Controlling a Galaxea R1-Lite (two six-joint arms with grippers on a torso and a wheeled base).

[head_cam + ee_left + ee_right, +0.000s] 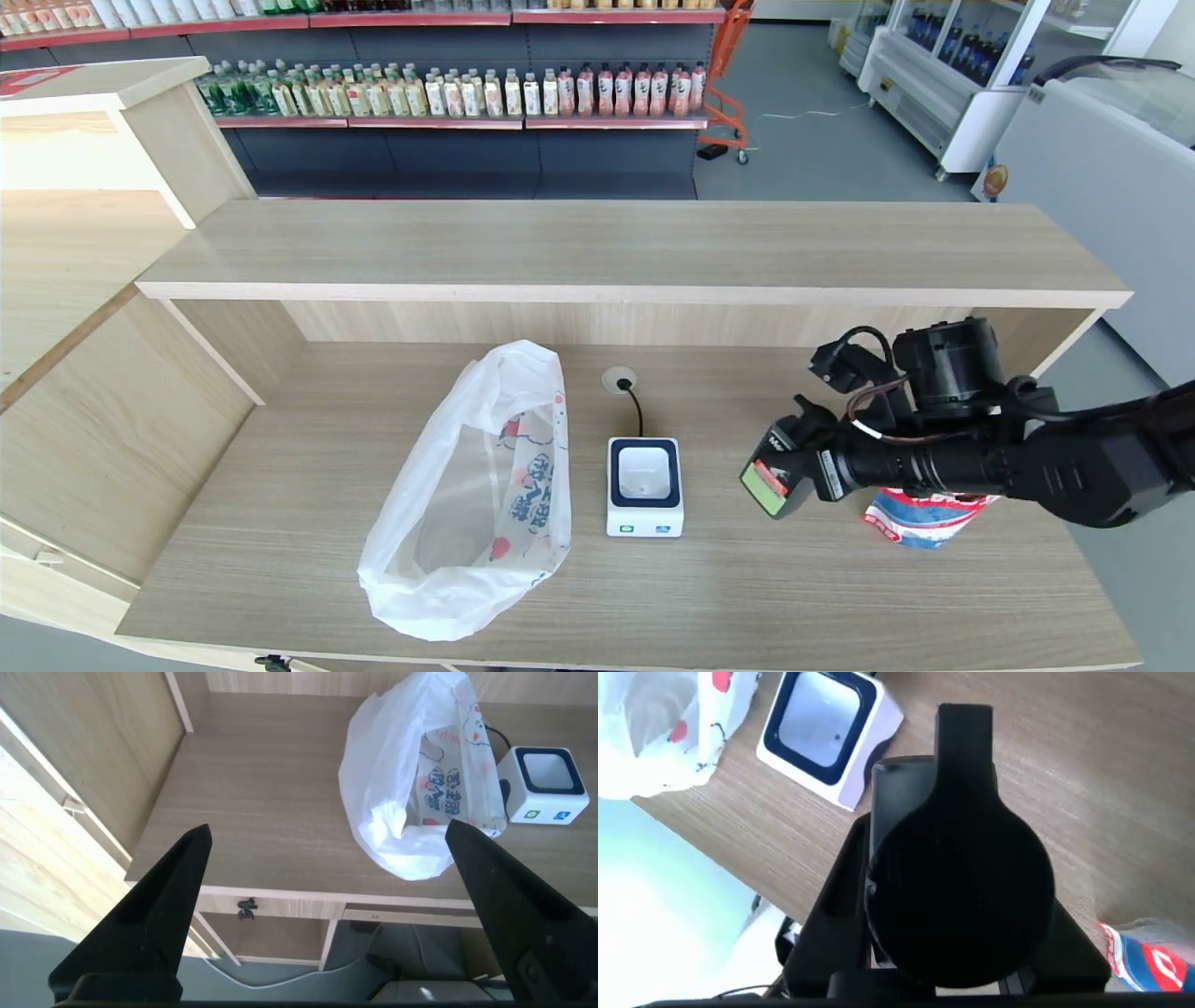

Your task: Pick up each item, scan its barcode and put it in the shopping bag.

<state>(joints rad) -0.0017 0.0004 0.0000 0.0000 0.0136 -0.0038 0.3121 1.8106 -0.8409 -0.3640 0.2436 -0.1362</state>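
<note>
My right gripper (782, 467) hangs above the counter, right of the scanner (644, 485), shut on a small dark item with a green and red end face (767, 483). That item shows in the right wrist view as a dark round shape (957, 887), with the scanner (827, 723) beyond it. A white plastic shopping bag (476, 495) lies open to the scanner's left. Half hidden under my right arm is a red, white and blue snack bag (920, 518). My left gripper (329, 833) is open and holds nothing, hovering off the counter's near left edge, with the shopping bag (420, 775) and scanner (551, 784) ahead of it.
The wooden counter (280, 523) has a raised shelf (616, 247) at the back and a side wall (103, 439) on the left. A black cable (635, 406) runs from the scanner to a hole in the counter. Store shelves with bottles stand behind.
</note>
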